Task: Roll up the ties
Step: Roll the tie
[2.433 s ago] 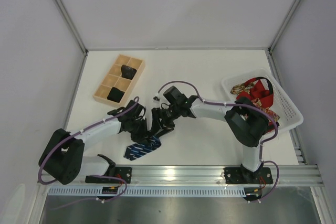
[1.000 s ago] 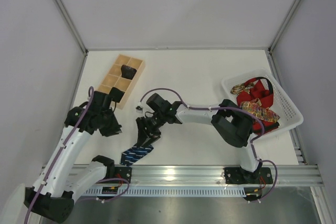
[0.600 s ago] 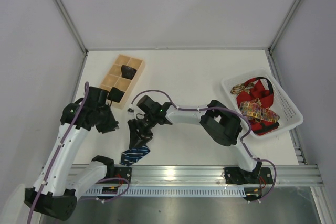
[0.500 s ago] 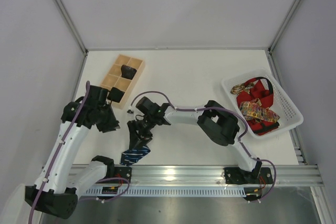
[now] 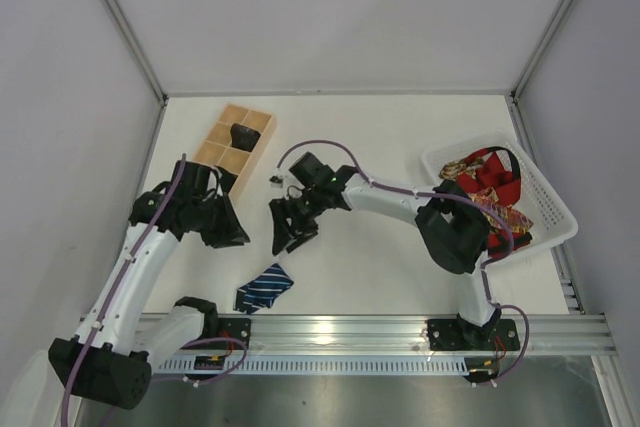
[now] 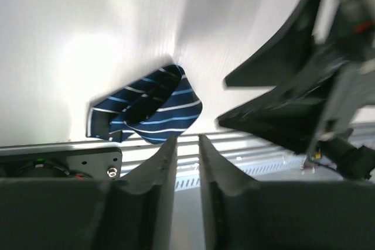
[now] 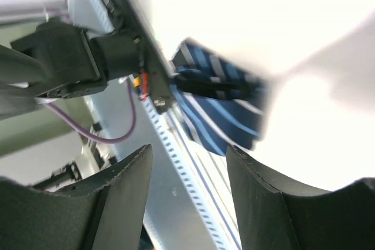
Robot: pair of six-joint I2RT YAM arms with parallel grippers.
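One navy striped tie (image 5: 265,287) lies loosely folded on the counter (image 5: 380,137), down by the front rail (image 5: 400,325) and close to the left arm's base, and nobody's got hold of it. The left fingers (image 6: 155,174) are only cracked open, a slim gap with nothing in it, hovering above the counter with the tie just past their tips in the wrist cam. The right fingers (image 7: 117,185) are spread wide and empty too, up off the counter between the tie and the wooden box (image 5: 222,134). The blurry dark shapes on the right of the left wrist view are probably those same right fingers, but it's too smeared to be sure. In the box there's one dark rolled bundle (image 5: 243,136) in a far compartment; the near end is hidden under the left arm. Over on the right, the white basket (image 5: 548,197) holds a red tie (image 5: 490,172) and a gold-patterned one (image 5: 492,210) in a heap.
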